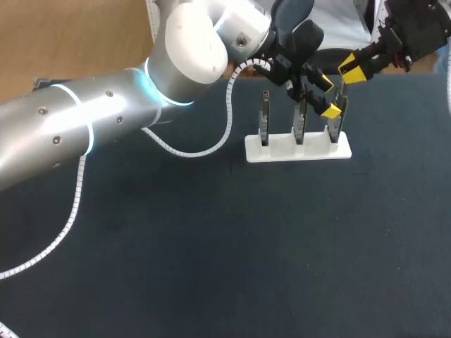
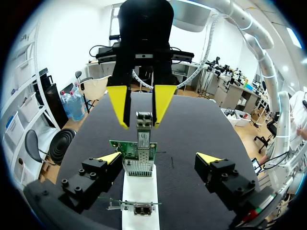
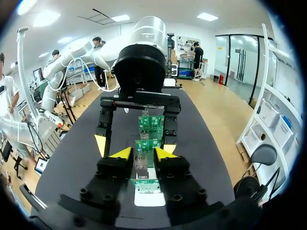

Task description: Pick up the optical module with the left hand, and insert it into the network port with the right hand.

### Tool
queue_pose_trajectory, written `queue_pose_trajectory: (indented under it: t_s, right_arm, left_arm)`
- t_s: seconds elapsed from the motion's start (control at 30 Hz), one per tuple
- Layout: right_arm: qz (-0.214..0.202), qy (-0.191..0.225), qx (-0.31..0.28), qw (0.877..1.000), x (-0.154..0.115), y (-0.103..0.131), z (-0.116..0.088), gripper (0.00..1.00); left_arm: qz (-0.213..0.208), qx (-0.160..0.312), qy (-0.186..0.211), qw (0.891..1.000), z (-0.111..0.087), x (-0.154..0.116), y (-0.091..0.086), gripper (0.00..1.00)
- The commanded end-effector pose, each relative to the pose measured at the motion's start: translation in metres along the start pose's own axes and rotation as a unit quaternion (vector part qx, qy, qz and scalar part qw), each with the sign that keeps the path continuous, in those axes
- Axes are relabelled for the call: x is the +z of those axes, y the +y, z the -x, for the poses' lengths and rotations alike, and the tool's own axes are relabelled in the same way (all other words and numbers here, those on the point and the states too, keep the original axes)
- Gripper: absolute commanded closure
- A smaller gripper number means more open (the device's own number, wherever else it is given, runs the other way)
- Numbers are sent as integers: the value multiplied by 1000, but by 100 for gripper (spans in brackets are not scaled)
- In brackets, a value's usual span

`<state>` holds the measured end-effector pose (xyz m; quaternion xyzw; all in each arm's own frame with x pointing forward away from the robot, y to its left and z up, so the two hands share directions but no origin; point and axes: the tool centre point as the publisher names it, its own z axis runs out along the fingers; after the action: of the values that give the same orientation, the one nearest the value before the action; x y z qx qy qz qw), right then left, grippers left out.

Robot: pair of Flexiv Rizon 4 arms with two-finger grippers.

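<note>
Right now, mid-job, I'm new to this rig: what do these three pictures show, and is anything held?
You are driving two robot arms at a dark table. The head view looks down from above and behind: the left arm enters from the left, the right arm from the upper right. The round pictures come from a camera on each wrist. On the table stands a white holder with three green circuit boards upright in it. The left end effector is open, one tip either side of a board. The right end effector sits around the optical module, which appears seated in a board's port; whether it grips it, I cannot tell.
</note>
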<state>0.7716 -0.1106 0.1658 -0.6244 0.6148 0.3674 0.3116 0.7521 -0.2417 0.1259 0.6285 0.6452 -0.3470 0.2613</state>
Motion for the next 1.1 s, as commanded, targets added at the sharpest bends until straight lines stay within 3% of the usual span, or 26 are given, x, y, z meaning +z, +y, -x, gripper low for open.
queue_pose_trajectory:
  t_s: [0.03,0.2,0.33,0.6,0.63,0.67,1.1]
  right_arm:
    - [-5,-2,3,1000,-1,1,1,0]
    - [-11,-14,5,1000,-7,1,4,0]
    - [-13,-54,9,998,-14,0,10,0]
    - [-17,-58,-1,998,-16,1,16,0]
    - [-17,-58,-2,998,-15,1,17,64]
    - [-17,-57,-3,998,-15,1,17,100]
    - [-13,-35,-7,999,-9,4,15,100]
  left_arm:
    - [-2,0,2,1000,1,1,2,0]
    - [-2,0,2,1000,1,1,2,0]
    - [-2,0,2,1000,1,1,2,0]
    - [-2,0,2,1000,1,1,2,0]
    - [-2,0,2,1000,1,1,2,0]
    - [-2,0,2,1000,1,1,2,0]
    - [-2,0,2,1000,1,1,2,0]
